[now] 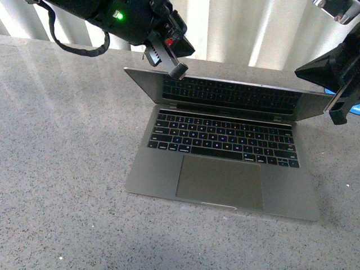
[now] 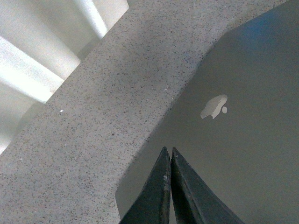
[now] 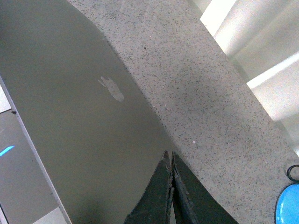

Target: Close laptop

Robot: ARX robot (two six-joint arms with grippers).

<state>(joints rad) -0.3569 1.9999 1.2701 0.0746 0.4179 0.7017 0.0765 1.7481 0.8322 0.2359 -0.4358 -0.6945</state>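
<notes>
The space-grey laptop [image 1: 225, 169] lies on the speckled counter, its lid roughly upright behind the black keyboard. My left gripper [image 1: 179, 70] is shut, tip at the lid's top edge near its left corner. My right gripper [image 1: 337, 115] is shut by the lid's right corner. In the left wrist view the shut gripper [image 2: 168, 150] rests over the lid's grey back [image 2: 233, 140], near the pale apple logo [image 2: 214, 107]. The right wrist view shows the shut gripper [image 3: 168, 154] at the edge of the lid [image 3: 79, 130], the logo [image 3: 112, 88] further off.
Grey speckled counter [image 1: 62, 169] stretches around the laptop. Pale corrugated panels [image 1: 247, 28] stand behind it. A blue object [image 3: 287, 205] with a dark cable lies on the counter near the right arm, also seen at the front view's right edge [image 1: 354, 108].
</notes>
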